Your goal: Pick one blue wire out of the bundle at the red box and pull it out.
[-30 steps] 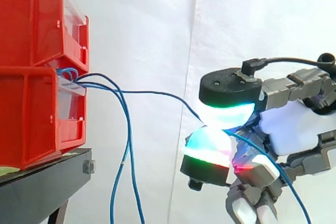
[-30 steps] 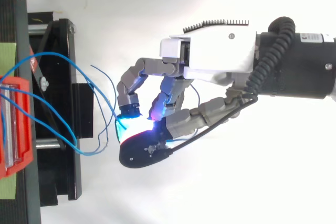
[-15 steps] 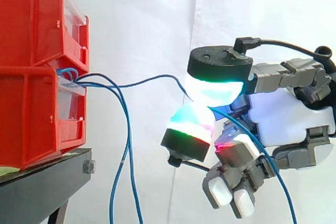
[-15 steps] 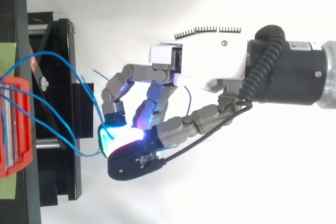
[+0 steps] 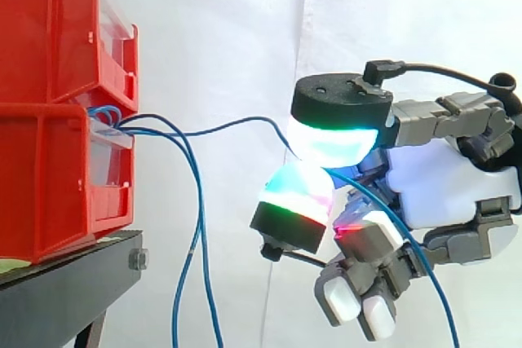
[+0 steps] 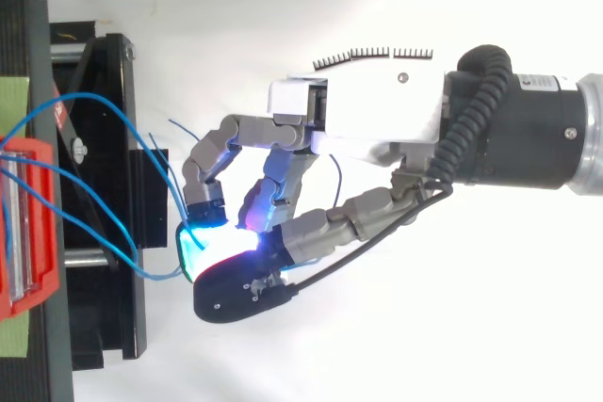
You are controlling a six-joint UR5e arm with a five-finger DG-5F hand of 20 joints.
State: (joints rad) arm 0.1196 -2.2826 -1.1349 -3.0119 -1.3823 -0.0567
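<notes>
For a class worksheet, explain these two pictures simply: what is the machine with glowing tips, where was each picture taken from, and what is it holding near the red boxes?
This is a robot arm ending in a mechanical hand; the glowing fingertips are its own pads. One picture looks level from the side, the other straight down. Stacked red boxes sit on a black stand. Several blue wires come out of them; the hand pinches one blue wire between two pads, while the rest hang loose.
</notes>
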